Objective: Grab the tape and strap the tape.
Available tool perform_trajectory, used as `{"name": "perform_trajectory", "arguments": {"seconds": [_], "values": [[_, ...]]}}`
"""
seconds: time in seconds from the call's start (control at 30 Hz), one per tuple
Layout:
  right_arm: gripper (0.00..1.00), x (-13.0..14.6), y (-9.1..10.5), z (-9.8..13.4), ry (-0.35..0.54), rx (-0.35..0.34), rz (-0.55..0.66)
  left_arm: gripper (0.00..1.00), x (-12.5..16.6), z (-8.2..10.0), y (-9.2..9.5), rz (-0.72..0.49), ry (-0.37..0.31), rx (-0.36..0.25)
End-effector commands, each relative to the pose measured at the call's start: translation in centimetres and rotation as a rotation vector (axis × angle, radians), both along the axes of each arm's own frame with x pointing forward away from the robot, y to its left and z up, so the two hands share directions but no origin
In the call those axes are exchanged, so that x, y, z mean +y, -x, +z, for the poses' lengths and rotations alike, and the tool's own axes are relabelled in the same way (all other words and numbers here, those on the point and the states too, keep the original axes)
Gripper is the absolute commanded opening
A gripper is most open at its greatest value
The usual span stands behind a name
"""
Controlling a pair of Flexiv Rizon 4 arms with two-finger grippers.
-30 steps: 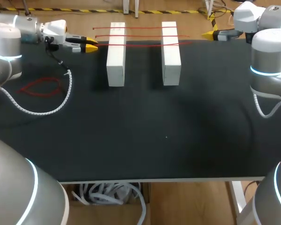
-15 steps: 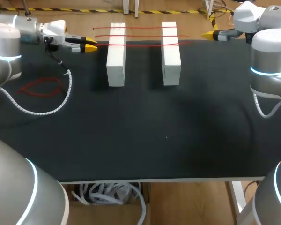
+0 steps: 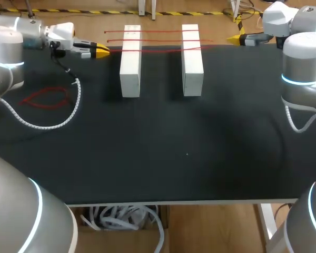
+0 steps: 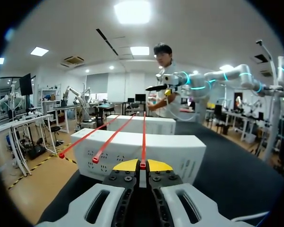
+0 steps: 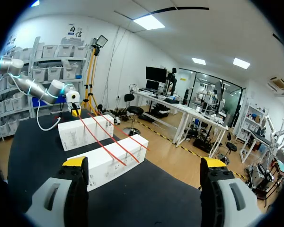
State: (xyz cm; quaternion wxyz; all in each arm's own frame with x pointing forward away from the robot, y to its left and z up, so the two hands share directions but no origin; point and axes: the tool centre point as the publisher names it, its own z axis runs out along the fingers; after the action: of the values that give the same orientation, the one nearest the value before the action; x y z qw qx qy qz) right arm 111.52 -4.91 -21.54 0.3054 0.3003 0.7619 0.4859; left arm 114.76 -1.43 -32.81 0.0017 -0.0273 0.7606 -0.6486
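Grips the near end of a red tape (image 4: 144,137) in the left jaws, yellow tips (image 4: 125,165) pressed together on it from both sides. Sends that tape straight ahead from the left jaws, over the near white block (image 4: 175,151) and on across the far white block (image 4: 161,125). Has two more red tapes (image 4: 114,138) just beside the held one, laid over the same two blocks, their ends free and jutting past the near block, clear of the tips.

Holds the right jaws wide apart, nothing between the tips (image 5: 76,162), out by the far edge of the bench (image 3: 174,147) and well apart from the blocks. Faces all three tapes from there, ahead of the right jaws, across both blocks, with the left jaws at the far end.

Seen from above, sets the left jaws just beside the near block, level with the held tape. Leaves a loose loop of red tape (image 3: 45,97) flat on the bench, off to the side of the left arm (image 3: 10,47), with the arm's white coiled cable (image 3: 68,113) curving close by the loop.
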Motion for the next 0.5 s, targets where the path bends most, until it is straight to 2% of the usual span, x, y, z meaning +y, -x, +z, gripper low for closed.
{"name": "perform_trajectory", "arguments": {"seconds": [0.03, 0.3, 0.5], "values": [[1.0, 0.0, 0.0, 0.0, 0.0, 0.0, 0.0, 0.02, 0.1, -0.2, -0.5, -0.008, 0.004, 0.002], [1.0, 0.0, 0.0, 0.0, 0.0, 0.0, 0.0, 0.0, 0.0, -0.2, -0.2, -0.012, 0.004, 0.008], [1.0, 0.0, 0.0, 0.0, 0.0, 0.0, 0.0, 0.0, -0.2, 0.8, 0.2, -0.019, 0.017, -0.003]]}}
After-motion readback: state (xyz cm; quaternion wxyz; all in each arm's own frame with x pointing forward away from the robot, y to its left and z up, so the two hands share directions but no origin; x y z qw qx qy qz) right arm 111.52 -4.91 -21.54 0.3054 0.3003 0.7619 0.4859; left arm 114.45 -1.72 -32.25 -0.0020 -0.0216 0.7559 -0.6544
